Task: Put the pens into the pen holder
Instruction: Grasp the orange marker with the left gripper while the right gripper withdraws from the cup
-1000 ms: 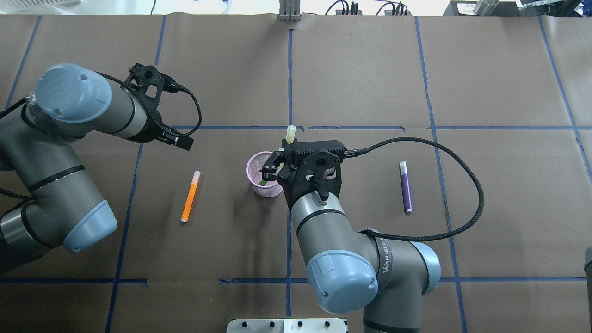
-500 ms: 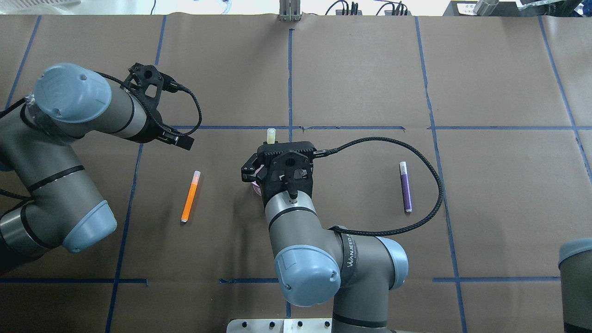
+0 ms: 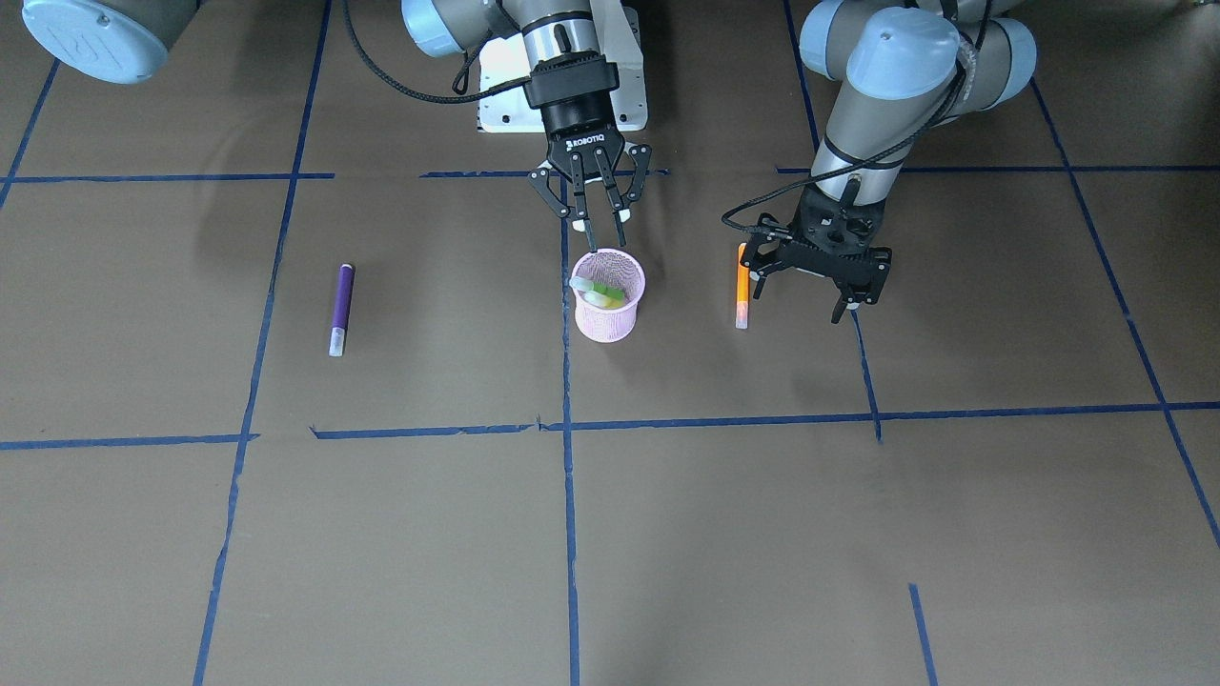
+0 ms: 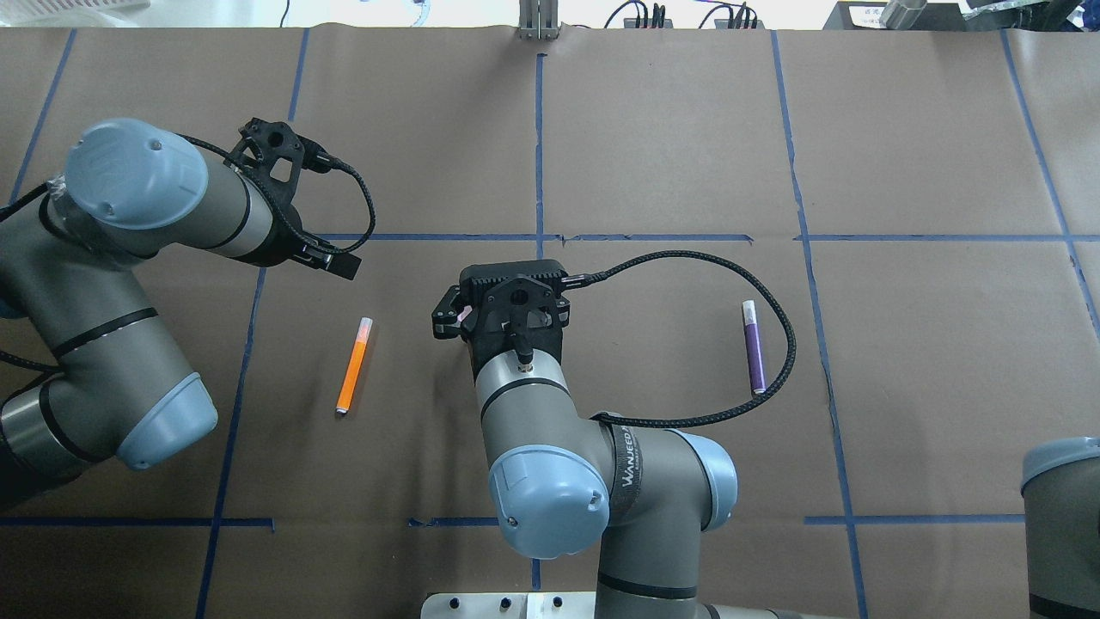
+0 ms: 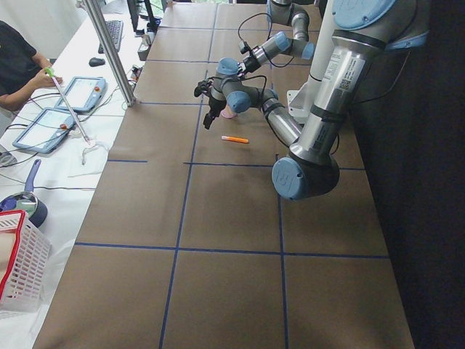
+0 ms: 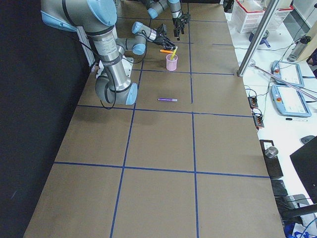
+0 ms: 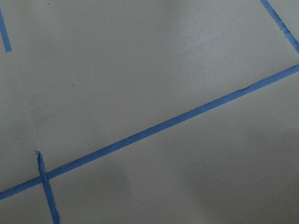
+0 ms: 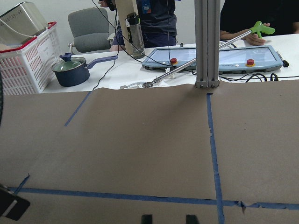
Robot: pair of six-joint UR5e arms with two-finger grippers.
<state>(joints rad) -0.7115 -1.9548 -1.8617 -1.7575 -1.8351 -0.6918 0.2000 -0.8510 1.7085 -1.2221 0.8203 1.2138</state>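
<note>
Green pen point(image 3: 600, 290) has dropped into pen holder point(image 3: 606, 325), under right claw point(image 3: 604, 236).

Overhead, front opposed; side views flank; all share table point(image 4: 653, 129) centre.

Right end effector point(image 3: 601, 227) points down at a slant, fingers spread and empty; left end effector point(image 3: 801, 295) hovers low, also spread.

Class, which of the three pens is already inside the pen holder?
The green pen: it leans inside the pink pen holder, while the orange pen and the purple pen lie flat on the table.
</note>
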